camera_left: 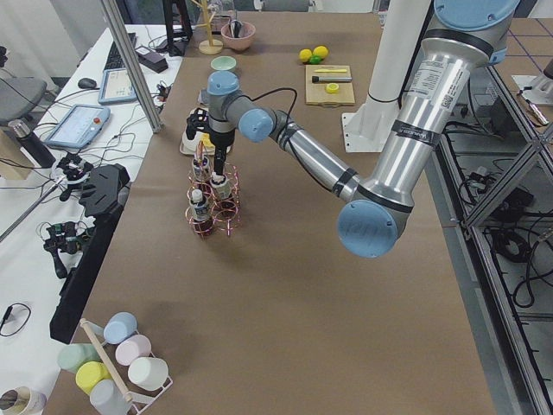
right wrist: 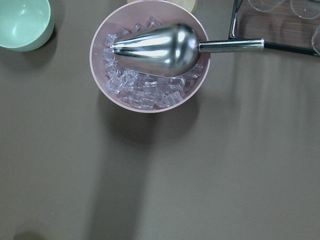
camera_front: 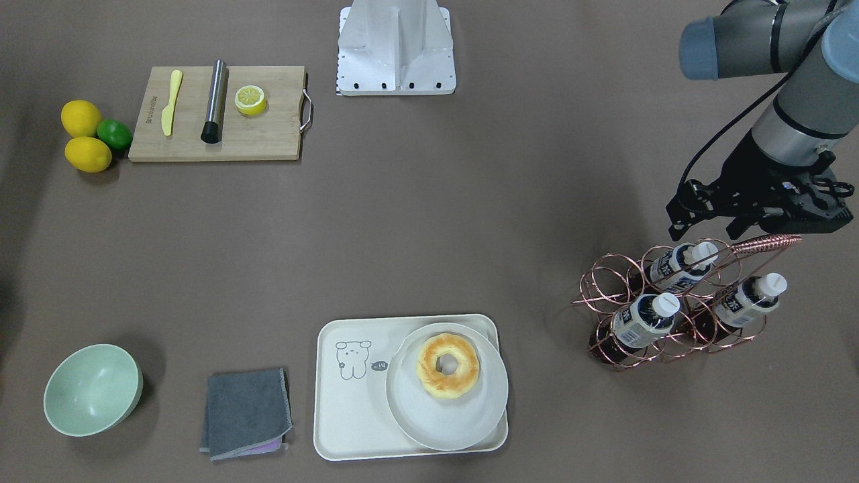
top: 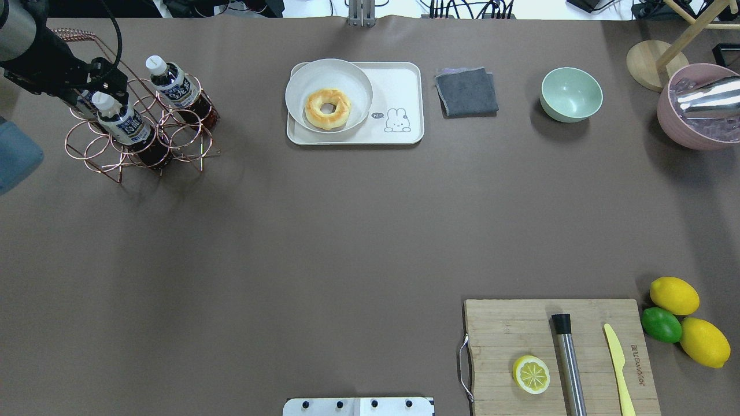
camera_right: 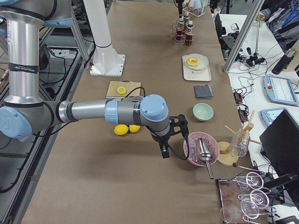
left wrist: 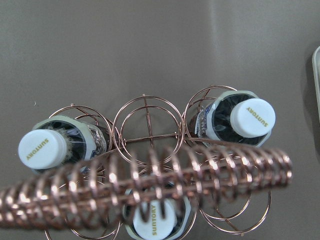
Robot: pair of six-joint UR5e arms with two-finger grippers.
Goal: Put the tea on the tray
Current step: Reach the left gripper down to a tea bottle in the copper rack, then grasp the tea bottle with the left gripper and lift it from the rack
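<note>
Three tea bottles stand in a copper wire rack: one at the back, one in front, one to the side. Their white caps show in the left wrist view, under the rack's coiled handle. My left gripper hovers just above the back bottle, fingers apart and empty. The cream tray with the bear drawing lies near the rack and carries a white plate with a doughnut. My right gripper shows only in the exterior right view; it is open and empty.
A pink bowl of ice with a steel scoop lies below the right wrist. A green bowl, a grey cloth, a cutting board with half lemon, knife and steel rod, and lemons with a lime sit around.
</note>
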